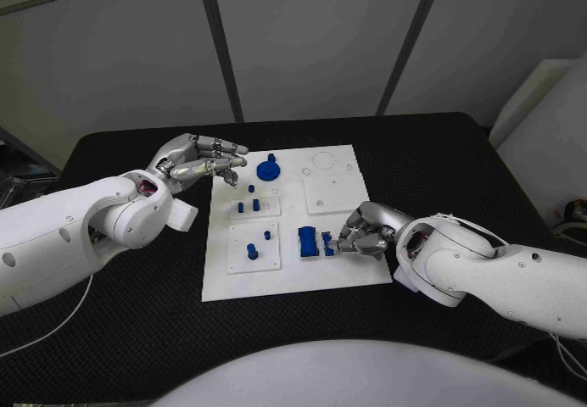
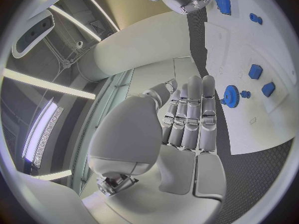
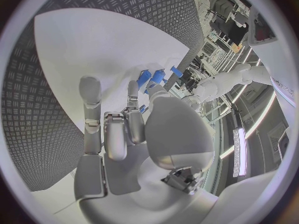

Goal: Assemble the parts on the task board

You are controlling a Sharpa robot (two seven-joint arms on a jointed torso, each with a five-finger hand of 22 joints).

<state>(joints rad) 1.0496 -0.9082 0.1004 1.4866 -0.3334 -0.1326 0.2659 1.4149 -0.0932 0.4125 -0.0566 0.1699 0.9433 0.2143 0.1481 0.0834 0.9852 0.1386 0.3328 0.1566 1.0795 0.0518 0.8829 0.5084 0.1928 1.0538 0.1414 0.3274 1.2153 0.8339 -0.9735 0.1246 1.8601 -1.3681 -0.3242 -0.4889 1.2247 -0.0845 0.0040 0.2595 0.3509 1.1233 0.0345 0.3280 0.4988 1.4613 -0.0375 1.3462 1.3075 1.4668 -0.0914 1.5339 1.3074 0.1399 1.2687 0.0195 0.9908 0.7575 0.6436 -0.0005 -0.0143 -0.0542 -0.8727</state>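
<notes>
On the black table (image 1: 135, 153), right hand (image 1: 362, 233) fingers (image 1: 346, 246) are at a blue part (image 1: 328, 244).

1. The right hand (image 1: 362, 234) covers the board (image 1: 293, 280) under its fingers; the small blue part (image 1: 328, 244) at its fingertips is half hidden, so touching or pinched cannot be told.
2. In the right wrist view the blue parts (image 3: 152, 77) beyond the fingers (image 3: 91, 109) are partly behind the thumb, and their shapes are unclear.
3. The left hand (image 1: 196, 161) hides its own palm side in the head view; its fingertips are not touching the board edge.
4. In the left wrist view the gear (image 2: 229, 94) sits just past the fingertips (image 2: 207, 84), its inner edge clear of them.
5. The small pegs (image 1: 252, 249) can be made out.
</notes>
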